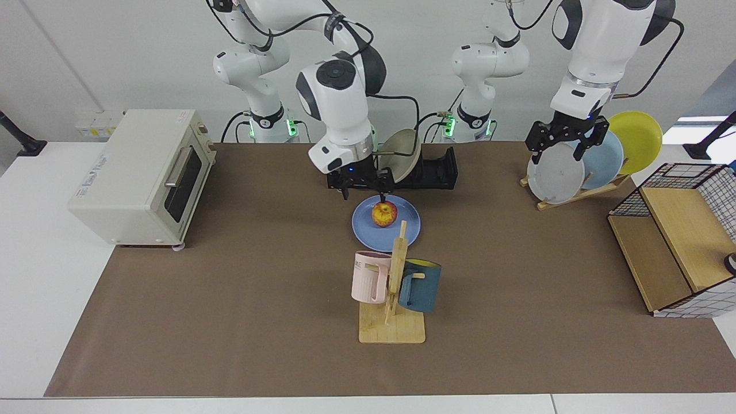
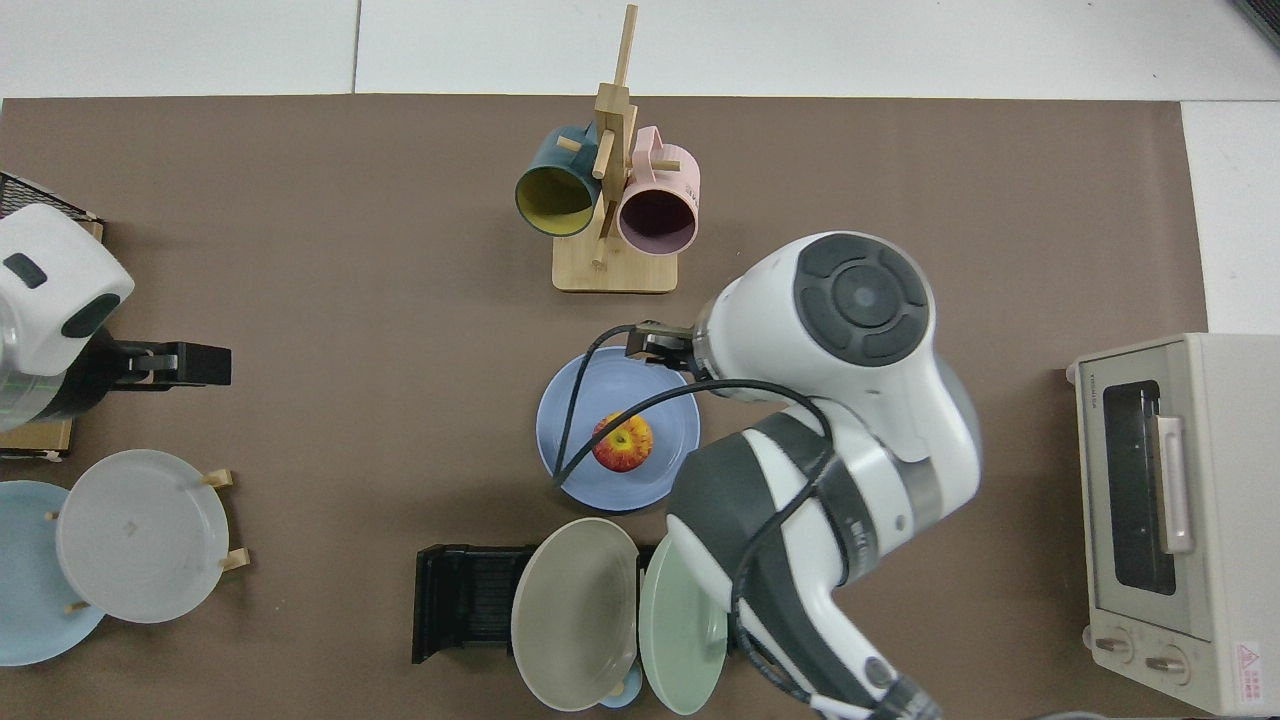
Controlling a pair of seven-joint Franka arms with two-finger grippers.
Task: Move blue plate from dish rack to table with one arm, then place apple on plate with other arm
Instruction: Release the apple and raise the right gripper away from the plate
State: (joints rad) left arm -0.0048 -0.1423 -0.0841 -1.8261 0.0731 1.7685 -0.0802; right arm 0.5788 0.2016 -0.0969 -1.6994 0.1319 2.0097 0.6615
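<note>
The blue plate [image 1: 365, 224] [image 2: 660, 470] lies flat on the brown mat of the table [image 1: 230, 299], in front of the black dish rack [image 1: 437, 169] [image 2: 465, 600]. The red and yellow apple [image 1: 384, 214] [image 2: 622, 443] sits upright near the plate's middle. My right gripper [image 1: 362, 192] hangs open and empty above the plate's back edge, apart from the apple; in the top view its fingers show beside its wrist. Off at the wooden plate stand, my left gripper [image 1: 558, 154] [image 2: 190, 365] waits open with nothing in it.
The rack holds a beige plate [image 2: 575, 610] and a pale green plate [image 2: 685, 625]. A mug stand [image 1: 392, 299] with two mugs stands just in front of the blue plate. A toaster oven [image 1: 144, 175] is on one side, a plate stand [image 1: 581, 164] and wire shelf [image 1: 678, 241] on the other.
</note>
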